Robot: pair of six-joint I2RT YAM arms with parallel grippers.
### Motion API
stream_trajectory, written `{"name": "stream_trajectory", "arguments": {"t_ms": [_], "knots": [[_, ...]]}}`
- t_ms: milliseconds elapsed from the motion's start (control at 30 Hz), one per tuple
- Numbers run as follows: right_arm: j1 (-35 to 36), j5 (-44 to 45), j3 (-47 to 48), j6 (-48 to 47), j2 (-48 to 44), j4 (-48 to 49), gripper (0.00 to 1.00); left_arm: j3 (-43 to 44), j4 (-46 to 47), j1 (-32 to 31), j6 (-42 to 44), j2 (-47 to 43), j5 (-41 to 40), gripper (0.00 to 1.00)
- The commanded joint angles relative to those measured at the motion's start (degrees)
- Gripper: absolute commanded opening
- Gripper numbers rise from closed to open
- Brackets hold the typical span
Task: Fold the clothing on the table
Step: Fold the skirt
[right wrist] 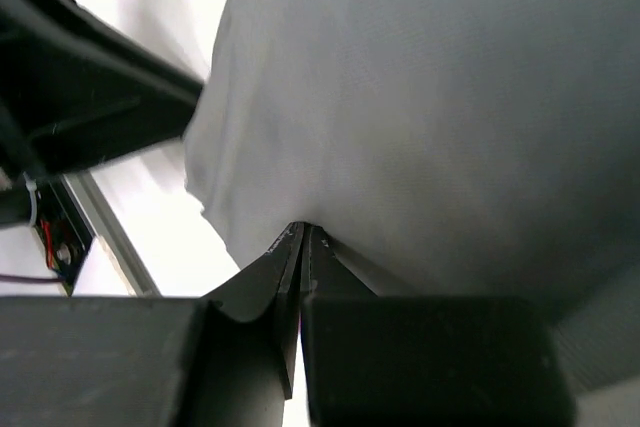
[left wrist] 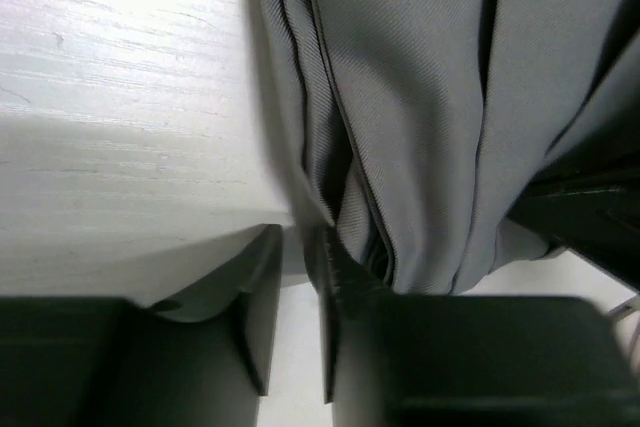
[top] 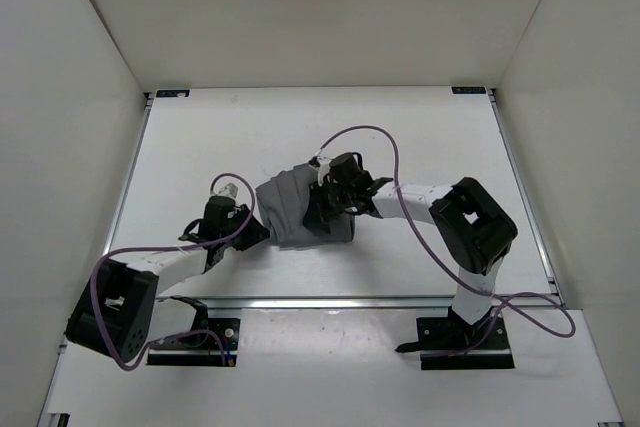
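Note:
The clothing (top: 298, 209) is a grey bunched bundle in the middle of the table (top: 200, 147). My left gripper (top: 256, 231) is at its left edge. In the left wrist view the clothing (left wrist: 420, 97) shows long pleats, and the left gripper (left wrist: 300, 239) stands open by a narrow gap with white table showing through. The cloth lies against the outer side of its right finger (left wrist: 340, 277). My right gripper (top: 326, 209) sits over the bundle's right part. In the right wrist view the right gripper (right wrist: 302, 233) is shut, its tips pinching the clothing (right wrist: 420, 97).
White walls enclose the table, and a thin metal rail (top: 350, 301) runs along its near edge. Purple cables (top: 400, 162) loop over both arms. In the right wrist view a dark part of the left arm (right wrist: 90, 97) sits close by.

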Motion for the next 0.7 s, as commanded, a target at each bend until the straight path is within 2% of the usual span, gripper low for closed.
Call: {"name": "stream_trajectory", "arguments": {"t_ms": [0, 67, 167, 267, 433, 567, 667], "knots": [[0.7, 1.6, 4.8, -2.2, 0.2, -0.3, 0.0, 1.7, -2.3, 1.1, 1.0, -3.7, 1.3, 0.4], [0.1, 4.9, 5.0, -3.5, -3.5, -1.5, 0.0, 3.3, -5.9, 3.0, 2.4, -7.3, 1.3, 0.53], [-1.8, 7.0, 3.8, -1.7, -9.8, -1.4, 0.0, 4.8, -13.4, 7.3, 4.6, -16.7, 1.6, 0.57], [-6.7, 5.9, -0.6, -1.2, -13.4, 1.9, 0.05, 7.2, -22.4, 8.4, 7.7, -22.5, 2.1, 0.61], [-13.3, -8.1, 5.9, -0.2, -4.8, 2.2, 0.01, 9.0, -31.8, 6.9, 8.3, -31.3, 2.9, 0.65], [-11.6, -13.8, 8.4, 1.3, 1.3, 7.1, 0.0, 11.6, -40.7, 7.2, 11.2, -33.6, 2.9, 0.67], [-9.8, -13.1, 13.1, 2.4, 8.2, 6.9, 0.0, 12.6, -44.6, 7.4, 12.5, -35.2, 2.3, 0.68]]}}
